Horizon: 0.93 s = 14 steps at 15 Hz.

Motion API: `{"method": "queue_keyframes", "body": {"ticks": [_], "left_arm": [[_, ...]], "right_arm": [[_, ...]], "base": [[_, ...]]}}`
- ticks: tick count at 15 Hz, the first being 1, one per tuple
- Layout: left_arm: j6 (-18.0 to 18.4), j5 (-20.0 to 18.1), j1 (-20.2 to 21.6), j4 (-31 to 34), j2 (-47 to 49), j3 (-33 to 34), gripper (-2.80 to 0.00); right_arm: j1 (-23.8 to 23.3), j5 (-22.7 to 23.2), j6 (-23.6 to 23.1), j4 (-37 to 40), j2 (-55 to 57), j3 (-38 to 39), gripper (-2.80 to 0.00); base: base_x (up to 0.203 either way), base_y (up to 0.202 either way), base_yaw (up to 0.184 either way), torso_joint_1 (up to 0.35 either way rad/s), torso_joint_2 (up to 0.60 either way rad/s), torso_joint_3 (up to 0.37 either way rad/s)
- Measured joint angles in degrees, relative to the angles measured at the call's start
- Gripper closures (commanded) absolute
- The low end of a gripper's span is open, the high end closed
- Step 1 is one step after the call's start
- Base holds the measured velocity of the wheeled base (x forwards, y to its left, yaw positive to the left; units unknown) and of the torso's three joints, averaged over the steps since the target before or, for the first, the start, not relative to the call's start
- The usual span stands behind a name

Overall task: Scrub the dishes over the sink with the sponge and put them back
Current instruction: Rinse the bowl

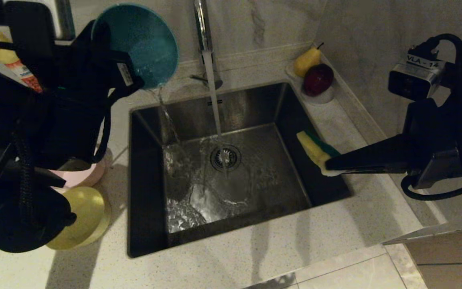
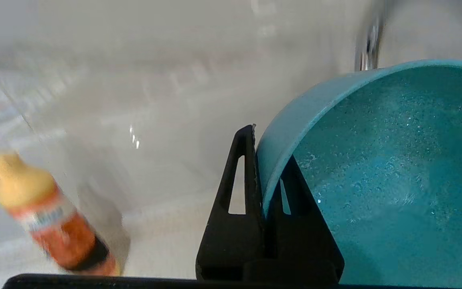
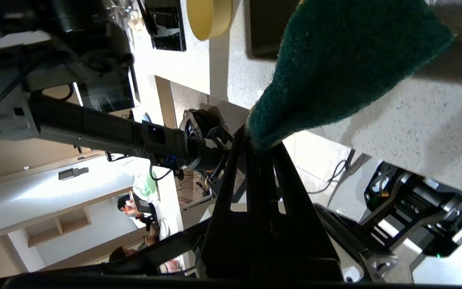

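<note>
**A:** Left end effector [image 2: 257, 168] is up over the back left corner of the sink [image 1: 146, 192], clamped tight on the rim of the light blue bowl [image 1: 142, 44]. One finger inside the wall, one outside, and the bowl is tipped so a thin stream of water runs off its lip into the basin.

**B:** And the tap [image 1: 203, 36] is running, straight down onto the drain strainer [image 1: 225, 157]. Right end effector [image 3: 260, 146] is parked over the right edge of the sink, pinched shut on one end of the sponge [image 1: 315, 148], green scouring side showing in its wrist view.

**A:** So this looks like the rinse-and-drain step. To do it well, I'd say keep the lip inside the sink's outline, because the pour lands close to the back left wall and could splash onto the table [image 1: 255, 257].

**B:** Agreed, and hold the tilt until the stream dies to drips. A wet plastic rim held by two thin fingers may slip if the wrist swings quickly.

**A:** The other dishes? The pink bowl [image 1: 82, 176] and the yellow bowl [image 1: 86, 216] sit on the table left of the sink, partly behind the left arm, so whether they touch is hard to call.

**B:** That's probably where the blue one goes back, beside them.
</note>
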Motion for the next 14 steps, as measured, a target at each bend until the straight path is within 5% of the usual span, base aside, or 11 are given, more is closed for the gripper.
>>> {"method": "queue_keyframes", "body": {"ticks": [14], "left_arm": [[-0.16, -1.69, 0.02, 0.05, -4.69, -7.47, 0.0]], "right_arm": [[-0.12, 0.04, 0.16, -0.41, 0.58, 0.2, 0.0]], "base": [[0.0, 0.0, 0.0, 0.0, 0.0, 0.0]]}}
